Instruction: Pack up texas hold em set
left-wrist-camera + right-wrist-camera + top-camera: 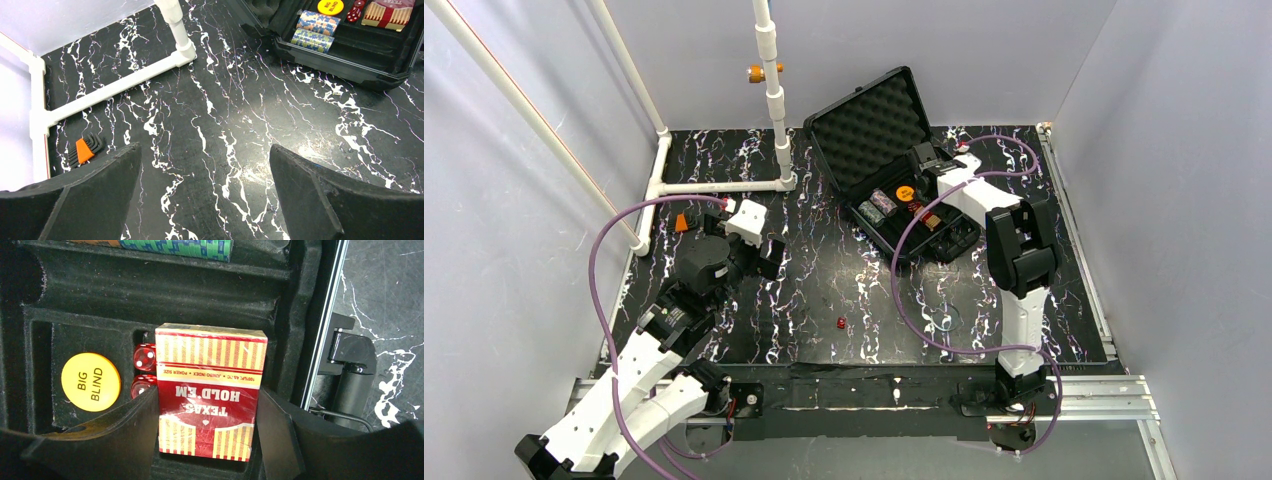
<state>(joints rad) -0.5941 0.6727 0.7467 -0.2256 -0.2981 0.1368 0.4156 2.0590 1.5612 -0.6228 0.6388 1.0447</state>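
Looking down from the top camera, I saw the black marbled table (pixel 824 290) with the open black case (pixel 869 125) at about 1 o'clock. Its foam-lined lid leaned back toward 11 o'clock. A white pipe frame (pixel 774 100) stood at 10 to 11 o'clock.

The left gripper (pixel 205 190) hung over bare tabletop at about 9 o'clock, its fingers spread wide with nothing between them. The right gripper (pixel 207 400) reached into the case base. Its two fingers (pixel 130 430) pressed against both long sides of the red-yellow card box (pixel 210 390), pinching it where it sat in its slot.

In the left wrist view, two poker chip stacks (pixel 315 30) lay on their sides in the case, at 9 o'clock of the card box. The yellow-orange "BIG BLIND" disc (pixel 91 382) rested in its own pocket, at 9 o'clock of the card box in the right wrist view. Two small red dice (pixel 144 356) were wedged between that disc and the box, touching the box edge. An orange-handled hex key set (pixel 85 150) lay near the frame at 9 to 10 o'clock. One loose red die (pixel 841 323) sat alone on the table at 6 o'clock, well apart from the case.
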